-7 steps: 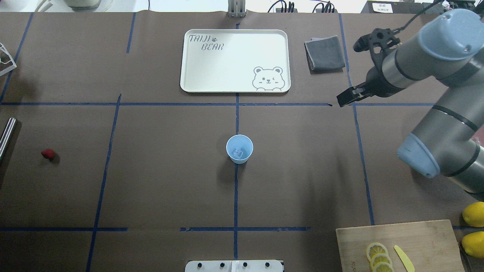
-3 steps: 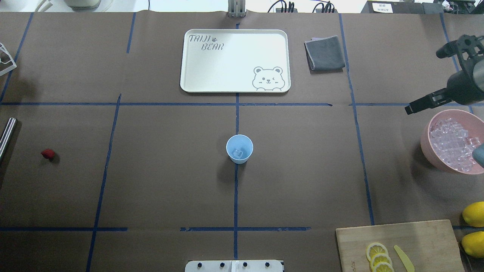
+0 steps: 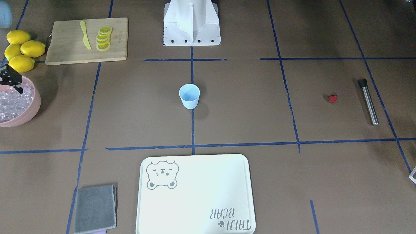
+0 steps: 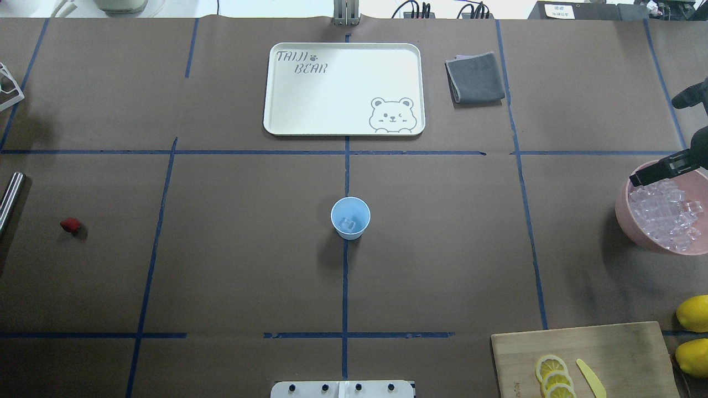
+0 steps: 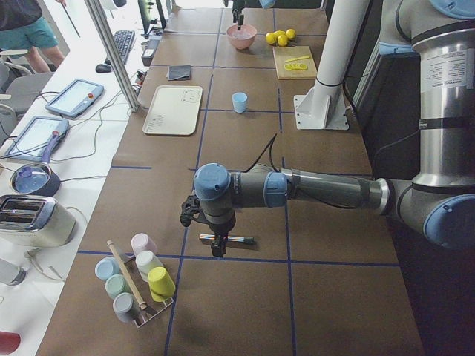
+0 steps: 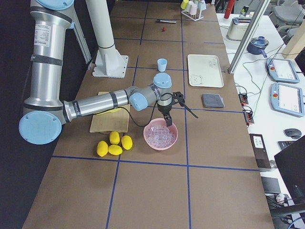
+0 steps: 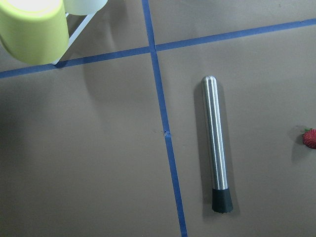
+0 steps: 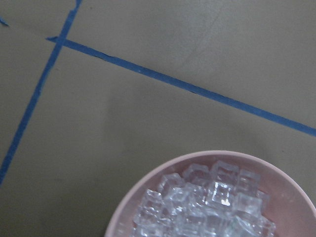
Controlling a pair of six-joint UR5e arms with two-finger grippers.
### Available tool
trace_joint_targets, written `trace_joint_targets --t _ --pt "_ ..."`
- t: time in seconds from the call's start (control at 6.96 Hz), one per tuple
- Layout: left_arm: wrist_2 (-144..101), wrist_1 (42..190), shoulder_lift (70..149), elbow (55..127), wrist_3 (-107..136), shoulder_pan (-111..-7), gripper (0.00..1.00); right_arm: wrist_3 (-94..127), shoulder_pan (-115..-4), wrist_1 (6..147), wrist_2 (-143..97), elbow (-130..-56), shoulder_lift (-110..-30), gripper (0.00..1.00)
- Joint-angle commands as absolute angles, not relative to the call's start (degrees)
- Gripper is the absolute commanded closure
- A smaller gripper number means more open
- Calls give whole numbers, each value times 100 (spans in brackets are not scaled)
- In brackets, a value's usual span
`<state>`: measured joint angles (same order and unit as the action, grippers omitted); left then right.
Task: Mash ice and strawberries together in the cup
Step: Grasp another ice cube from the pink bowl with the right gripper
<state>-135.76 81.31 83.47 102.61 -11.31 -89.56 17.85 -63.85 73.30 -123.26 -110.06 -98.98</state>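
The light blue cup (image 4: 350, 217) stands at the table's middle with one ice cube (image 4: 347, 224) in it; it also shows in the front view (image 3: 189, 96). Several more ice cubes (image 4: 664, 213) fill a pink bowl (image 4: 625, 218) at the right edge. My right gripper (image 4: 641, 176) hovers over the bowl's far rim, its jaws wide open and empty. The strawberry (image 4: 70, 224) lies far left, next to a steel muddler (image 7: 216, 145). My left gripper (image 5: 215, 245) hangs above the muddler, wide open.
A cream tray (image 4: 344, 88) and a grey cloth (image 4: 475, 77) lie at the far side. A cutting board (image 4: 608, 342) with lemon slices and a yellow knife, and whole lemons (image 4: 692, 312), sit near right. A cup rack (image 5: 137, 285) stands at the left end.
My right arm has swung right, from near the grey cloth to over the pink bowl, uncovering the bowl. Cup, ice cube and strawberry have not moved.
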Motion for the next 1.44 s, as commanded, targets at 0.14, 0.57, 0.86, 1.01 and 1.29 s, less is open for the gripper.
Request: trace_joint_targets --t 0.14,0.57,0.86,1.01,1.29 --pt "-13579 8121 8271 10300 -1134 -8965 0 1564 -6390 7312 -12217 -10539 -10046 11" --pt "-13579 8130 8253 10301 -1134 -8965 0 1564 -6372 7313 -12217 -10459 -10055 22" --pt "-13579 8130 8235 10301 -1134 -8965 0 1556 -6372 7313 -12226 -10398 -10063 28" --pt "-13579 8130 8227 10301 -1134 -8965 0 1556 -6363 7313 -12234 -10389 -10072 32" --pt "-13579 8130 8227 10301 -1134 -8965 0 1556 -6293 7321 -12287 -10380 -10072 34"
